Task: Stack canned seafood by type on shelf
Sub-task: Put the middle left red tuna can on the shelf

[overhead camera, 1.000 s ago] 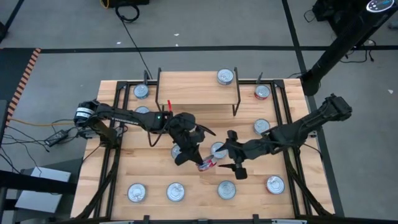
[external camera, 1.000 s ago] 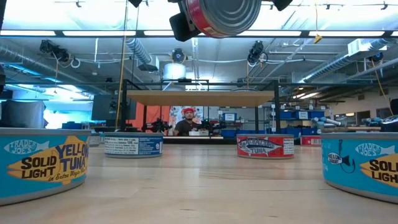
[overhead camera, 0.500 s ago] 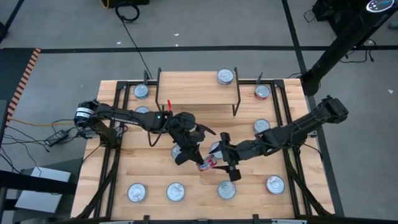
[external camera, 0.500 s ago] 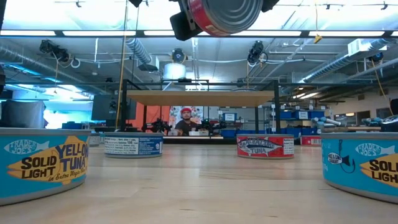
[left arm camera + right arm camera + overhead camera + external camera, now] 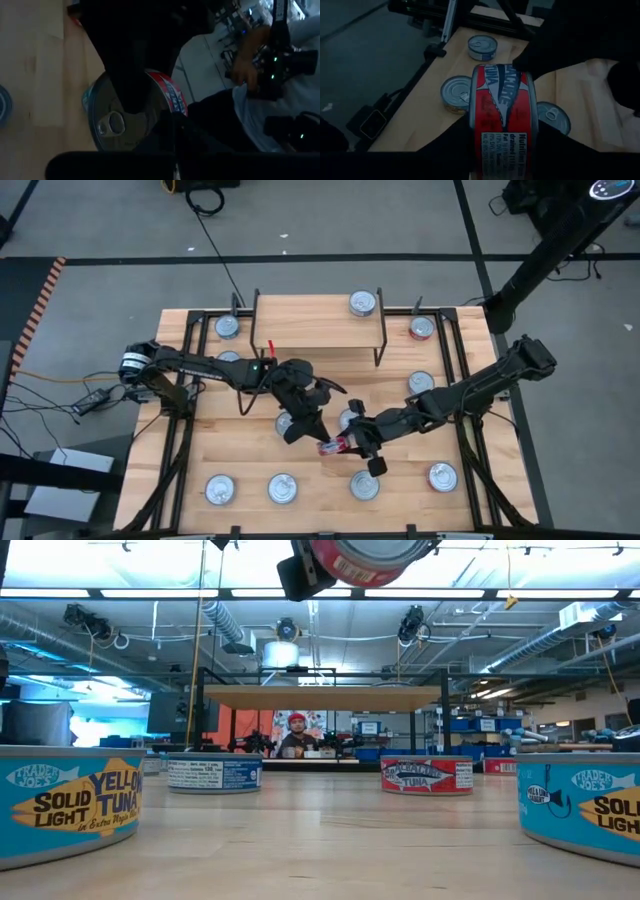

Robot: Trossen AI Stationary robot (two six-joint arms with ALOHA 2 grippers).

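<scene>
A red-labelled can of seafood [image 5: 333,446] hangs above the middle of the table, on edge, between my two grippers. My left gripper [image 5: 322,438] is shut on it from the left and my right gripper [image 5: 352,446] from the right. In the low view the can [image 5: 365,558] shows at the top, its silver face turned toward the near edge. The shelf [image 5: 315,320] stands at the far middle with one silver-topped can [image 5: 362,303] resting flat on its plank. My left gripper has one finger [image 5: 130,80] laid across the can's pull-tab lid [image 5: 107,132]; the other finger is hidden behind the can. The can is lifted clear, on edge. My right gripper pinches the can's two flat ends between its fingers [image 5: 452,145], beside the red label [image 5: 502,125]. It comes slanting down from the table's right. The can stands on edge, clear of the table.
Loose cans lie flat around the table: several along the near edge [image 5: 282,488], two under the arms [image 5: 285,423], others at the right [image 5: 420,383] and far corners [image 5: 228,326]. Blue cans [image 5: 70,802] flank the low view. A person [image 5: 295,735] sits behind the table.
My right gripper has moved toward the table's left and a little down to the red can, and its fingers have closed in on it. The can has tipped slightly, showing more of its label toward the near edge.
</scene>
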